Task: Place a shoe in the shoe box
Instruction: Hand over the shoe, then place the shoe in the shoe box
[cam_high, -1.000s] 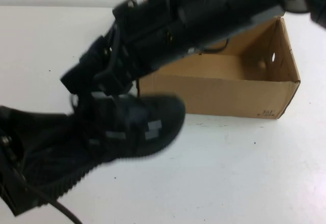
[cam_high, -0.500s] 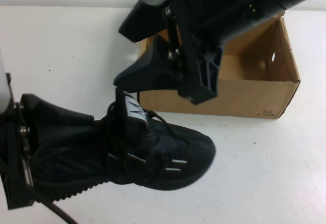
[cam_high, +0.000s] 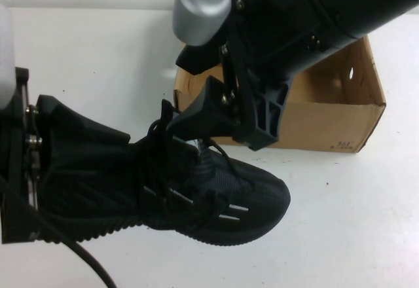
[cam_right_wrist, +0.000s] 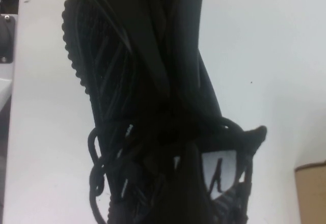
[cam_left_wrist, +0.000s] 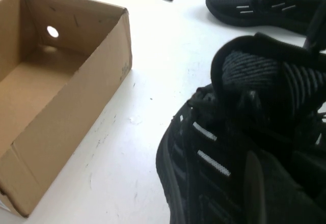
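Note:
The black shoe (cam_high: 216, 196) is held up above the front of the white table, toe pointing right, white dashes showing. My left gripper (cam_high: 108, 173) is shut on its heel end; one finger (cam_left_wrist: 275, 193) lies over the shoe (cam_left_wrist: 214, 152). My right gripper (cam_high: 222, 123) hangs over the laces, open, its fingers either side of the tongue with the white logo tag (cam_right_wrist: 220, 169). The brown cardboard shoe box (cam_high: 314, 124) stands open and empty just behind the shoe; it also shows in the left wrist view (cam_left_wrist: 61, 112).
A second black shoe (cam_left_wrist: 265, 5) lies on the table beyond the held one, seen only in the left wrist view. The right arm (cam_high: 314, 13) hides the box's left and rear part. White table (cam_high: 353, 222) stretches to the front right.
The shoe has moved right, toward the box, with my left gripper on its heel. My right gripper moved right, opened, and now sits over the tongue.

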{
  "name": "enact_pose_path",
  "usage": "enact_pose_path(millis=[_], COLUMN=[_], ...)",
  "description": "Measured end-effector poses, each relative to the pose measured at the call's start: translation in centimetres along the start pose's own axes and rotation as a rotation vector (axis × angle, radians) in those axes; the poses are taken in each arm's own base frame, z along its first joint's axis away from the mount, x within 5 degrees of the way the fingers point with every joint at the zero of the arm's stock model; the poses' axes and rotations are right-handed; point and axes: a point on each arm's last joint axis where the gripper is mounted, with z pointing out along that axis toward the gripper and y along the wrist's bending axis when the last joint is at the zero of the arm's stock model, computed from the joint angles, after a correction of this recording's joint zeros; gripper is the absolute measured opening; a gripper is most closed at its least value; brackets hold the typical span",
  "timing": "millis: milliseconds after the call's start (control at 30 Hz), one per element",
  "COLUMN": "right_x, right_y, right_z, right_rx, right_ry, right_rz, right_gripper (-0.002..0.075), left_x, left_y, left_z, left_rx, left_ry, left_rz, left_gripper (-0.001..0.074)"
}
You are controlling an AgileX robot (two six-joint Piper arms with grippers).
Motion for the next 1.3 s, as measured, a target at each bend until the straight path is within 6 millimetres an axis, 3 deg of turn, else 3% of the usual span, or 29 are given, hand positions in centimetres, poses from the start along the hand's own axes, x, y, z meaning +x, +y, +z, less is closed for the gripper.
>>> enact_pose_path(millis=[600,833,967,1067,1133,1200,1300], right_x=[1.8,2.2,2.3,2.3,2.4,2.4,2.4], right_y=[1.0,0.8,0.6,0.5,0.4,0.4,0.3], right_z=[0.7,1.7,2.6,3.0,3.3,3.4,3.4], right_rx=[-0.043,-0.066,-0.085,-0.099,-0.102,-0.104,-0.102], right_ry=[0.052,0.071,0.081,0.078,0.080,0.081,0.083], right_rz=[0.058,0.074,0.087,0.097,0.094,0.078,0.065], right_gripper=[0.0533,0.0601,0.0600,0.0498,0.0292,0.0141,0.0050], left_x=[0.7,-0.1,-0.4,-0.4,-0.4,-0.4,-0.4], left_y=[1.2,1.4,1.4,1.3,1.3,1.3,1.3], left_z=[0.9,0.6,0.6,0.6,0.6,0.6,0.6], left_rx=[0.019,0.013,0.014,0.016,0.022,0.024,0.024], left_ry=[0.020,-0.017,-0.037,-0.037,-0.037,-0.037,-0.037], left_rz=[-0.026,-0.014,-0.019,-0.020,-0.019,-0.019,-0.015], left_gripper=[0.0054,0.0054,0.0054,0.0054,0.0054,0.0053,0.0051])
